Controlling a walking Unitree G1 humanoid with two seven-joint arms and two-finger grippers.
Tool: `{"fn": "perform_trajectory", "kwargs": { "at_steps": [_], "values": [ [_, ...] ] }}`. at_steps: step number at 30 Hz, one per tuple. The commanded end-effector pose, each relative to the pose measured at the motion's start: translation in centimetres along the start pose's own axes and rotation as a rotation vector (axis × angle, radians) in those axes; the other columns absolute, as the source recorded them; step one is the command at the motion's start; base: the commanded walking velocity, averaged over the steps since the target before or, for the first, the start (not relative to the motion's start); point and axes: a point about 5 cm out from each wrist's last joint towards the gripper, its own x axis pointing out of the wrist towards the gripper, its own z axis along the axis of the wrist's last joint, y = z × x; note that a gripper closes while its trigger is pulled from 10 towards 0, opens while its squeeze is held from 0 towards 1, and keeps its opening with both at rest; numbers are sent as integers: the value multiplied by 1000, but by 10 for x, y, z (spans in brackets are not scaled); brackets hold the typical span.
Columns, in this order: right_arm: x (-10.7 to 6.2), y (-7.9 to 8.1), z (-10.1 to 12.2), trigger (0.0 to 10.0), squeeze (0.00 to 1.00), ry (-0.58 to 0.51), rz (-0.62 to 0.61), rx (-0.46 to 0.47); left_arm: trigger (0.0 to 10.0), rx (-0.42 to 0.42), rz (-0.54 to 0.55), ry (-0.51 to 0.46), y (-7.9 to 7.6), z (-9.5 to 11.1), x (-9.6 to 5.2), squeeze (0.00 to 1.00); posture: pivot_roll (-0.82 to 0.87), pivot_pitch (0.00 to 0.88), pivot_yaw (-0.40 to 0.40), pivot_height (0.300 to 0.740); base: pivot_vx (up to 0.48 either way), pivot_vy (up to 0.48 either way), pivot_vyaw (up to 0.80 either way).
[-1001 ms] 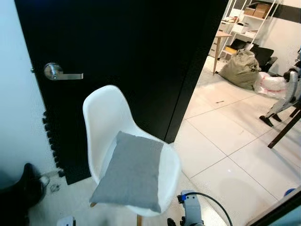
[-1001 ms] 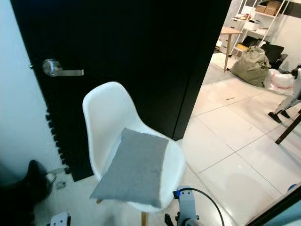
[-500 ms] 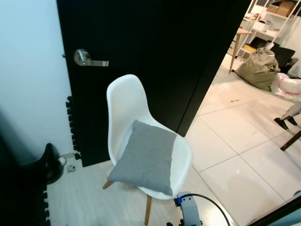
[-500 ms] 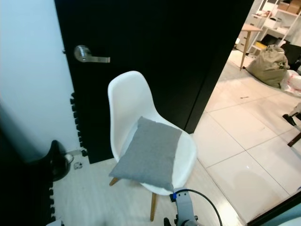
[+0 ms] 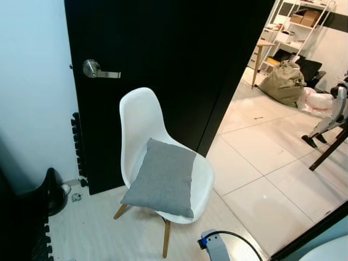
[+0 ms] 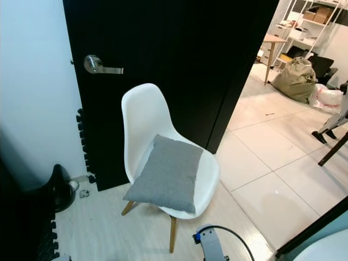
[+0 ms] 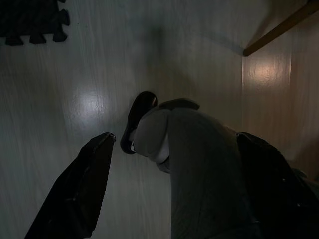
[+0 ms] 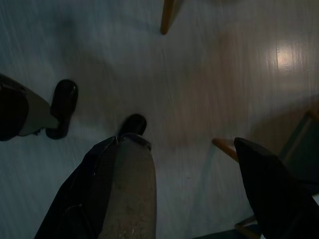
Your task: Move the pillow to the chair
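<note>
While both arms are still moving, pillow (image 5: 162, 179) lies on chair (image 5: 138, 122) seat, leaning on backrest, touching shell. Chair stands before black door (image 5: 179, 60), lever handle (image 5: 98, 70) up beside it. Left gripper (image 7: 177, 189) fingers spread, released, pointing at wood floor (image 7: 65, 99). Right gripper (image 8: 192, 194) likewise spread, nothing grasped. Tiled room with sack (image 5: 281, 82) beyond doorway.

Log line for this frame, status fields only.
pillow: lying on seat of chair | left gripper: open, moving | right gripper: open, moving | task: placed
</note>
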Motion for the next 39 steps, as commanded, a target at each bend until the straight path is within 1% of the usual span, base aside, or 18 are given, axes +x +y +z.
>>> {"fn": "perform_trajectory", "kwargs": {
  "at_steps": [1,2,3,4,6,7,8,14,19,21,23,24,26,27,31,32,33,39],
  "values": [
    [0,-2,2,10000,0,-13,-2,120,10000,-59,-50,47,-15,-12,0,0,262,0,-166,740,0,0,0],
    [0,-2,2,10000,0,-13,-2,120,10000,-59,-50,47,-15,-12,0,0,262,0,-166,740,0,0,0],
    [0,-1,4,10000,0,-28,4,187,10000,-97,-56,33,-17,-9,1,0,262,0,-166,740,0,0,0],
    [0,-2,6,10000,0,-46,4,271,10000,-166,-61,12,-17,-5,2,0,264,0,-167,740,0,0,0],
    [0,-5,11,10000,0,-70,1,383,10000,-264,-64,-23,-16,4,3,0,264,0,-168,740,0,0,0],
    [0,-5,11,10000,0,-70,1,383,10000,-264,-64,-23,-16,4,3,0,264,0,-168,740,0,0,0],
    [-1,-6,14,10000,0,-80,8,439,10000,-337,-89,-62,-15,15,5,0,267,0,-170,740,0,0,0],
    [0,-6,17,10000,0,-88,12,476,10000,-374,-109,-99,-14,27,7,0,273,0,-179,740,0,0,0],
    [0,-5,14,10000,0,-71,19,436,10000,-365,-119,-98,-15,28,7,0,274,0,-179,740,0,0,0],
    [0,-1,-3,10000,0,19,19,206,10000,-166,-152,-37,-29,15,6,0,269,0,-175,740,0,0,0],
    [-1,0,-16,10000,0,88,28,16,10000,26,-211,16,-43,3,5,0,265,0,-171,740,0,0,0],
    [-1,0,-16,10000,0,88,28,16,10000,26,-211,16,-43,3,5,0,265,0,-171,740,0,0,0],
    [-2,1,-26,10000,0,136,39,-100,10000,116,-236,36,-49,-2,4,0,264,0,-169,740,0,0,0],
    [-3,1,-29,10000,0,148,42,-121,10000,129,-233,35,-49,-1,4,0,263,0,-167,740,0,0,0],
    [-3,0,-31,10000,0,153,40,-110,10000,156,-235,39,-47,0,5,0,257,0,-162,740,0,0,0],
    [-4,-4,-32,10000,0,145,25,-79,10000,218,-252,59,-48,-1,5,0,234,0,-143,740,0,0,0],
    [-4,-5,-31,10000,0,139,19,-69,10000,231,-259,65,-49,-2,5,0,234,0,-143,740,0,0,0],
    [-5,-10,-27,10000,0,133,10,-84,10000,239,-259,65,-50,-1,5,0,221,0,-134,740,0,0,-324]
  ]
}}
